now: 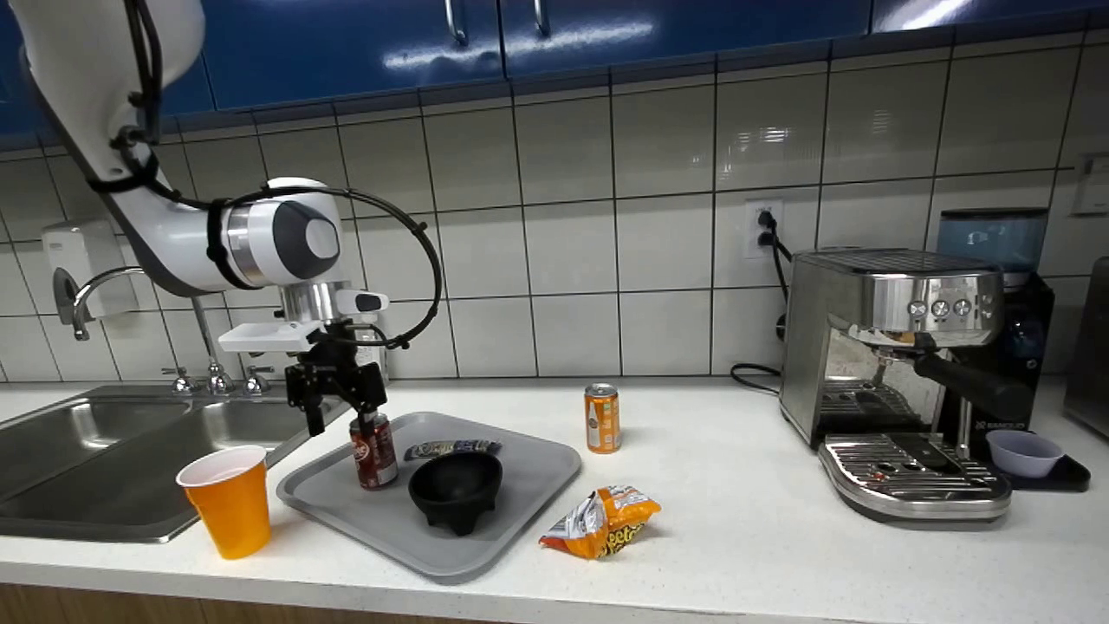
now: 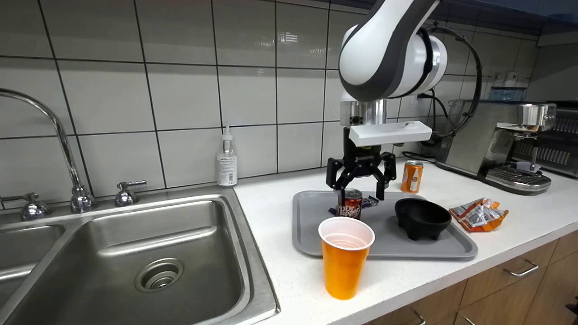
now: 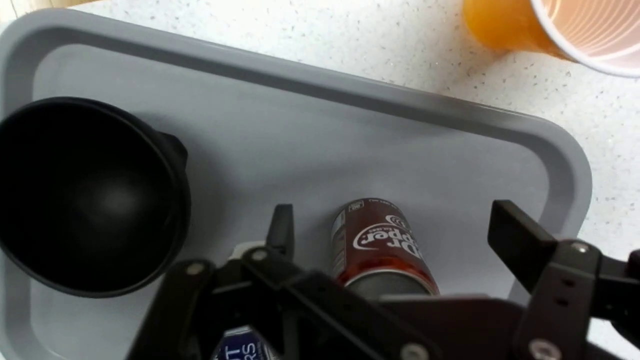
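My gripper [image 1: 341, 426] is open and points down, with nothing between its pads in its grip. A dark red Dr Pepper can [image 1: 374, 459] stands upright on a grey tray [image 1: 528, 498]. In the wrist view, the can [image 3: 377, 235] appears between the two spread fingers [image 3: 392, 222], nearer the left one, and its top is partly hidden by the gripper. In an exterior view, the fingertips [image 2: 360, 197] are about level with the can's upper part [image 2: 350, 210]. A black footed bowl [image 1: 456, 490] and a dark blue wrapped bar [image 1: 452, 448] also sit on the tray.
An orange cup [image 1: 232, 511] stands beside the tray near the sink [image 2: 180, 253]. An orange can [image 1: 602, 420] and an orange snack bag [image 1: 602, 524] are on the counter past the tray. A coffee machine [image 1: 892, 347] stands farther along. A soap bottle [image 2: 226, 158] stands by the wall.
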### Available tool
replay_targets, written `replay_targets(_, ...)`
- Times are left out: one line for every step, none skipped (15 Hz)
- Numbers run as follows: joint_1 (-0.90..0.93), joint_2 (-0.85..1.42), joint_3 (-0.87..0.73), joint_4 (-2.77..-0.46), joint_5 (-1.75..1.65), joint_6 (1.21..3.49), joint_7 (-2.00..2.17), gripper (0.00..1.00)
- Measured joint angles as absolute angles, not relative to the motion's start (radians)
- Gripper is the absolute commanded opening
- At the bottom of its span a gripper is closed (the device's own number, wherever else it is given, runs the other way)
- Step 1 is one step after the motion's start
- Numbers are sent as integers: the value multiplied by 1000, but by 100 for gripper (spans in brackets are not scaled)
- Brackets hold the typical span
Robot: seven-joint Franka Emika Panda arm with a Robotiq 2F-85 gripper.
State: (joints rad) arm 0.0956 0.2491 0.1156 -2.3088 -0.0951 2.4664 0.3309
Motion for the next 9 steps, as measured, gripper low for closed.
replay_targets(98,261,114,-2297,-95,2467,331,100)
replay_targets(100,273,111,-2286,-95,2467,331,100)
replay_targets(104,284,107,-2276,-95,2468,331,100)
replay_targets(106,295,103,-2266,-95,2468,331,100)
replay_targets(108,306,100,-2256,-95,2469,331,100)
replay_targets(110,315,96,-2247,-95,2469,331,100)
replay_targets(112,325,92,-2237,-95,2470,331,100)
replay_targets(113,335,89,-2227,-95,2470,331,100)
replay_targets(115,345,85,-2217,-95,2470,331,100)
